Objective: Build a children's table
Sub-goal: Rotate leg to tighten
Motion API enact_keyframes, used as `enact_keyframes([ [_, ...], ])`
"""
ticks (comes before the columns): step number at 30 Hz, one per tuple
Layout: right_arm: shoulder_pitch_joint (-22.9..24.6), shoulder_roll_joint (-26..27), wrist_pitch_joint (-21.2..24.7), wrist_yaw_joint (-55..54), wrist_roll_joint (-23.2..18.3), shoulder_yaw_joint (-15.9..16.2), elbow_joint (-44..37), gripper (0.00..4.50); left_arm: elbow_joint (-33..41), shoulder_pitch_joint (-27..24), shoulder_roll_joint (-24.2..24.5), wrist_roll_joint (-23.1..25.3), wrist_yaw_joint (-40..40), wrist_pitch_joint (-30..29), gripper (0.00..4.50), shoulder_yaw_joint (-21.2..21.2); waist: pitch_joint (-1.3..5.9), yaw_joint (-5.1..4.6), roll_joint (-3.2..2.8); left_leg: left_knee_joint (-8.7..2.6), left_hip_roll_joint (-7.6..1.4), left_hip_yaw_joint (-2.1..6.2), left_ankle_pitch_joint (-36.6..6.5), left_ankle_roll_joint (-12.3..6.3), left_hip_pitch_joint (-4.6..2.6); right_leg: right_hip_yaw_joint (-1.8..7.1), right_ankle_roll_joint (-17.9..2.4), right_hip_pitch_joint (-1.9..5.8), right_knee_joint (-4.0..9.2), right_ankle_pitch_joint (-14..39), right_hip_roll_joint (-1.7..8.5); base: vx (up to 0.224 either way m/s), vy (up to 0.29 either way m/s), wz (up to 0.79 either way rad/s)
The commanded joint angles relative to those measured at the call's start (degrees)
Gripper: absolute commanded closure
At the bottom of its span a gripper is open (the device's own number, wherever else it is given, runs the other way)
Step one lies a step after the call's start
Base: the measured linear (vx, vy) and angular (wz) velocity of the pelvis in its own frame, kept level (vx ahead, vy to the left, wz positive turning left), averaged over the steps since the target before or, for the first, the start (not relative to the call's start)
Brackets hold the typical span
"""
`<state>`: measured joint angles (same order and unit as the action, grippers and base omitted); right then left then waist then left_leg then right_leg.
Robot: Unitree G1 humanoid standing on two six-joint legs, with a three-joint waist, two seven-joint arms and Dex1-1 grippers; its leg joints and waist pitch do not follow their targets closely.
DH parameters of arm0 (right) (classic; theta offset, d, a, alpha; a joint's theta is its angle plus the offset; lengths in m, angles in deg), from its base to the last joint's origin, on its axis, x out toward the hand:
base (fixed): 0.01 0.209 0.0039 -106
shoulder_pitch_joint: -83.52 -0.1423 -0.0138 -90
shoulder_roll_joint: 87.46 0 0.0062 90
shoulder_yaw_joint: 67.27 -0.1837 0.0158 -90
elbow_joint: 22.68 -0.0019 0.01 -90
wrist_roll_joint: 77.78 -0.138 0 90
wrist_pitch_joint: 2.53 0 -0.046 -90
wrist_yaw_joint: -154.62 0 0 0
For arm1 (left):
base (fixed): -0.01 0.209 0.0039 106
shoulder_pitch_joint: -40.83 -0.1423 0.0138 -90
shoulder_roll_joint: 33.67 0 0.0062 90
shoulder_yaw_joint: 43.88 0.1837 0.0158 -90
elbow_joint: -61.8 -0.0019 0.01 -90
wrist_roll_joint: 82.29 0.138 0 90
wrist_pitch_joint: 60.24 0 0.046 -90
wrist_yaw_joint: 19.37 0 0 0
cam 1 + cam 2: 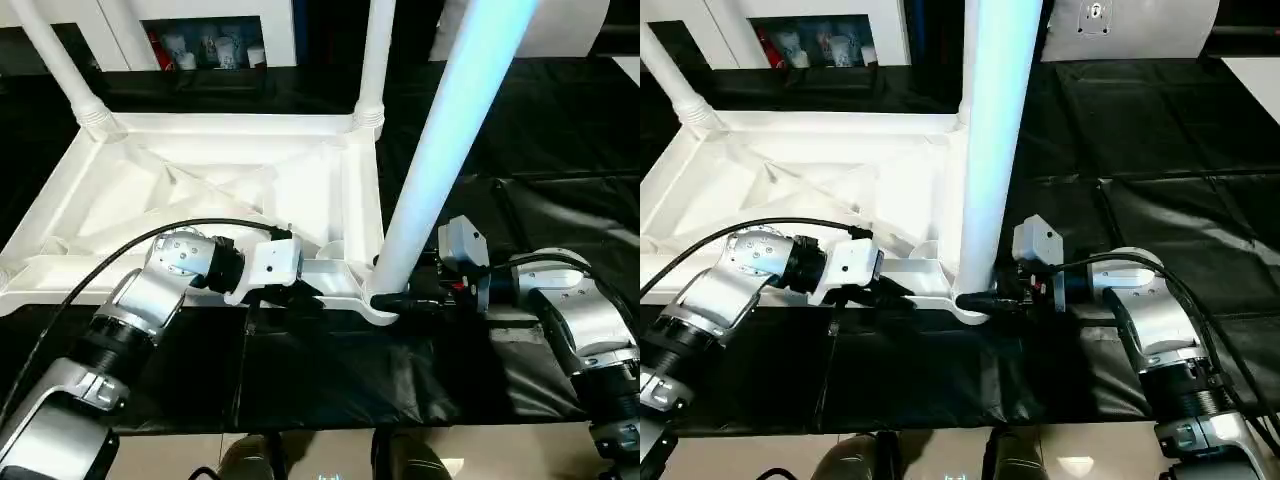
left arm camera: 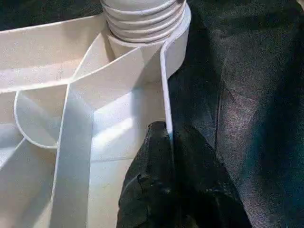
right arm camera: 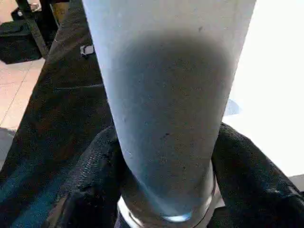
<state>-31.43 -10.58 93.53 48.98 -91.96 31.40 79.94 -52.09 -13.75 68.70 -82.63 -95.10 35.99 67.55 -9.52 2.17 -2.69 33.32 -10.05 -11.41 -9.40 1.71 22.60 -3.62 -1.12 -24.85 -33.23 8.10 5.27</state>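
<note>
Table top (image 1: 215, 190): lying underside up on the black sheet (image 1: 560, 140).
Left gripper (image 2: 170, 142): pinching the near rim.
Right gripper (image 3: 166, 156): closing around the near-corner leg (image 1: 440, 150) — seemingly mid-fitting.
Next: twisting it fully home.

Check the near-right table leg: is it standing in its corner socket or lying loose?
Standing in it. The leg rises upright from the near-right socket of the upturned tabletop, the right gripper around its base.
</note>
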Motion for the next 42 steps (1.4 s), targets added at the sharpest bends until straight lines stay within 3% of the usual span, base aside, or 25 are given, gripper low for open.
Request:
enact_keyframes([
  [1,0.33,-0.33,0.0,1.43,0.24,1.35,0.36,2.12,-0.56,0.08,0.17,2.08,-1.27,1.11,4.5,2.39,5.09,-0.28,0.96,-3.57,-2.97,1.05,-10.1,-6.87,-1.42,2.66,-15.11,3.33,3.13,14.49,3.0,0.0,0.0,0.0],
  [10,1.67,0.88,2.1,-0.21,-0.02,2.06,-1.01,2.44,-1.03,-0.23,-0.45,1.86,0.08,-0.02,4.5,1.69,5.01,-0.3,0.96,-3.73,-3.0,1.11,-11.38,-5.93,-1.49,2.67,-14.51,3.3,3.43,16.81,3.01,0.0,0.0,0.0],
  [11,1.83,1.02,2.27,-0.38,-0.21,2.1,-1.19,2.44,-1.18,-0.23,-0.39,1.94,0.09,0.07,4.5,1.7,4.96,-0.27,0.61,-3.79,-3.02,1.16,-11.6,-5.76,-1.48,2.64,-14.49,3.29,3.43,16.94,3.01,0.0,0.0,0.0],
  [17,3.66,2.9,5.11,-3.85,-1.23,1.73,-3.56,2.46,-1.5,0.25,-0.72,3.24,3.39,-2.22,4.5,1.01,4.83,-0.26,0.51,-3.91,-3.01,1.17,-12.31,-5.42,-1.46,2.65,-14.63,3.26,3.55,16.87,2.97,0.0,0.0,0.0],
  [19,4.03,3.49,6.24,-5.43,-1.11,1.61,-4.24,2.46,-1.12,0.24,-0.95,3.37,4.48,-3.62,4.5,0.68,4.66,-0.21,0.44,-4.11,-3.06,1.19,-13.83,-4.68,-1.73,2.66,-14.15,3.15,3.81,19.07,2.96,0.0,0.0,0.0],
  [20,4.27,5.85,10.34,-11.98,0.08,0.91,-5.4,2.46,0.74,-0.07,-2.17,2.89,7.36,-7.66,4.5,-0.48,4.15,-0.46,0.45,-4.49,-3.0,1.44,-17.18,-3.12,-1.74,2.55,-12.86,3.15,4.22,24.49,3.07,0.0,0.0,0.0],
  [21,4.24,6.53,11.4,-13.85,0.47,0.68,-5.6,2.46,1.37,-0.2,-2.55,2.66,8.08,-8.89,4.5,-0.79,3.92,-0.61,0.43,-4.58,-2.96,1.62,-19.5,-1.71,-2.26,2.56,-11.76,2.8,4.69,28.57,3.19,0.0,0.0,0.0],
  [24,3.59,10.8,14.09,-21.57,0.89,-0.81,-5.9,2.46,4.64,-0.35,-5.43,2.6,13.2,-15.38,4.5,-1.99,3.44,-1.22,0.42,-4.71,-2.62,2.15,-23.29,0.3,-2.6,2.28,-8.19,2.52,5.64,37.13,3.47,0.0,0.0,0.0],
  [25,3.59,10.8,14.09,-21.57,0.89,-0.81,-5.9,2.46,4.64,-0.35,-5.43,2.6,13.2,-15.38,4.5,-1.99,3.44,-1.22,0.42,-4.71,-2.62,2.15,-23.29,0.3,-2.6,2.28,-8.19,2.52,5.64,37.13,3.47,0.0,0.0,0.0],
  [26,2.53,16.21,17.03,-30.72,0.8,-3.2,-5.92,2.46,6.72,0.25,-9.25,3.09,19.2,-20.37,4.5,-2.97,3.29,-1.66,0.44,-4.75,-2.53,2.4,-24.68,0.97,-2.81,2.09,-6.7,2.22,6.1,39.79,3.44,0.0,0.0,0.0],
  [28,1.49,21.27,18.6,-38.87,1.48,-4.89,-5.51,2.46,7.88,1.34,-13.8,3.49,25.28,-25.19,4.5,-3.83,3.21,-2.59,0.58,-4.74,-2.42,2.72,-25.42,1.93,-2.49,1.68,-6.21,2.06,6.12,40.79,3.31,0.0,0.0,0.0],
  [30,0.51,25.71,20.02,-46.05,2.48,-6.02,-4.83,2.46,8.1,2.37,-18.6,4.09,31.63,-28.74,4.5,-4.82,3.87,-3.48,0.4,-4.86,-2.37,3.18,-25.09,1.62,-1.94,1.14,-5.22,2.81,6.13,38.48,3.34,-0.012,0.026,-0.07],
  [32,-0.05,27.52,20.52,-49.62,3.16,-6.8,-3.95,2.46,7.86,2.62,-20.23,4.4,33.45,-29.13,4.5,-4.82,3.91,-4.11,0.42,-5.02,-2.31,3.12,-24.25,0.6,-1.3,1.15,-5.87,3.01,6.13,34.23,3.25,0.0,0.0,0.0],
  [35,-1.12,31.31,19.52,-54.77,3.1,-8.41,-1.68,2.46,6.7,3.04,-23.43,6.03,37.15,-29.05,4.5,-4.36,4.19,-4.52,0.59,-4.69,-2.08,2.39,-22.68,-1.03,-1.79,1.61,-7.82,2.43,6.26,29.75,3.18,0.0,0.0,0.0],
  [36,-1.14,31.53,18.72,-54.44,2.91,-8.35,-1.43,1.9,6.41,3.08,-23.44,6.45,37.3,-28.84,4.5,-4.16,4.17,-4.5,0.53,-4.64,-2.01,2.25,-21.92,-1.71,-1.74,1.67,-8.0,2.58,6.31,29.5,3.18,0.0,0.0,0.0],
  [40,0.26,31.34,18.8,-53.91,3.44,-9.69,-3.3,1.65,6.9,2.32,-20.94,8.71,36.26,-29.08,4.5,-3.7,4.46,-4.42,0.36,-4.77,-2.25,2.2,-19.68,-2.66,-1.34,1.75,-9.1,3.14,5.78,25.65,3.11,0.0,0.0,0.0],
  [42,1.35,29.66,18.29,-52.73,3.48,-9.69,-4.33,1.4,7.01,1.79,-19.09,9.04,35.59,-28.75,4.5,-3.28,4.71,-4.25,0.27,-4.68,-2.34,1.97,-18.52,-2.84,-1.57,1.91,-9.96,3.11,5.52,23.04,3.0,0.0,0.0,0.0],
])
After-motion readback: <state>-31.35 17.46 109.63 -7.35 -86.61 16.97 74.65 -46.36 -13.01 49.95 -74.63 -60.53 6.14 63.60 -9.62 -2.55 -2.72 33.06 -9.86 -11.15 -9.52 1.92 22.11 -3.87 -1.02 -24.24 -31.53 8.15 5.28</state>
